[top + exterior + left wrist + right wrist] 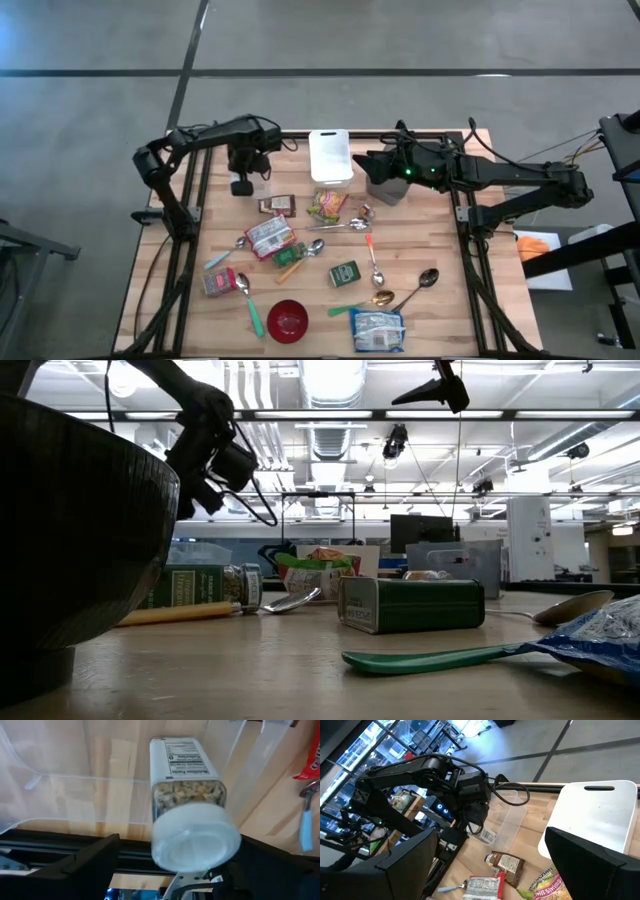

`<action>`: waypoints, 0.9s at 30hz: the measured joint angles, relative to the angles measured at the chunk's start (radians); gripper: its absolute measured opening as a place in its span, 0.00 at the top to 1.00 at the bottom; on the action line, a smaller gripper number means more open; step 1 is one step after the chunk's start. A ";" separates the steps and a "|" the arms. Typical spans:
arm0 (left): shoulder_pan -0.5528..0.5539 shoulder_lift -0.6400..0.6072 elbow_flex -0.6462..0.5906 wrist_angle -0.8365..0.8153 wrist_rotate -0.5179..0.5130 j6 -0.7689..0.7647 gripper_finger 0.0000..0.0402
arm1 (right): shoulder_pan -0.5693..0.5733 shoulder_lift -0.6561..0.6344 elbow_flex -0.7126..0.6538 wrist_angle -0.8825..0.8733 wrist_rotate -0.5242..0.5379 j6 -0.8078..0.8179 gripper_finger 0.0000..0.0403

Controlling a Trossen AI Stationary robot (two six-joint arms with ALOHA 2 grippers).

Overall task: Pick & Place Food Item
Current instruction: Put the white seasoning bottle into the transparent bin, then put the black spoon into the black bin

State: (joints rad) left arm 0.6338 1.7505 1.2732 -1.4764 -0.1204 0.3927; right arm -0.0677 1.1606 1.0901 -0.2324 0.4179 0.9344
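Note:
A clear jar of nuts or cereal with a white lid (192,837) and a white label lies tilted in a clear plastic container (65,785) at the table's far left, its lid end up toward my left gripper. My left gripper (180,842) hangs over it, pointing steeply down, open, one finger on each side of the lid. The high view shows this gripper (245,178) at the far left. My right gripper (490,845) is open with nothing between its fingers. It hovers high over a grey bin (387,190) at the far right. My left gripper's fingers stand on either side of the jar's white lid (165,850), coming from above. A gap shows between the lid and one finger (90,857). The other finger (270,865) borders the lid's edge, and I cannot tell whether it touches.
A white tray (330,155) sits at the far middle. Food packets (270,237) (327,205), a brown packet (278,205), a green tin (344,273), spoons (375,262), a red bowl (287,320) and a blue packet (378,330) are scattered over the middle and near part of the table.

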 joint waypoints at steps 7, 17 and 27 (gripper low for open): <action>0.000 -0.078 0.037 -0.002 -0.001 -0.008 0.04 | 0.000 0.000 0.000 -0.008 -0.032 -0.045 0.09; -0.003 -0.258 0.080 0.150 0.138 -0.169 0.04 | 0.012 -0.006 0.000 -0.266 -0.172 -0.049 0.09; -0.111 -0.422 0.075 0.333 0.185 -0.400 0.04 | 0.093 0.024 0.000 -0.503 -0.339 0.126 0.09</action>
State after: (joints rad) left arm 0.5223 1.3284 1.3479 -1.1430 0.0646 -0.0075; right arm 0.0252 1.1845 1.0901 -0.7350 0.0787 1.0609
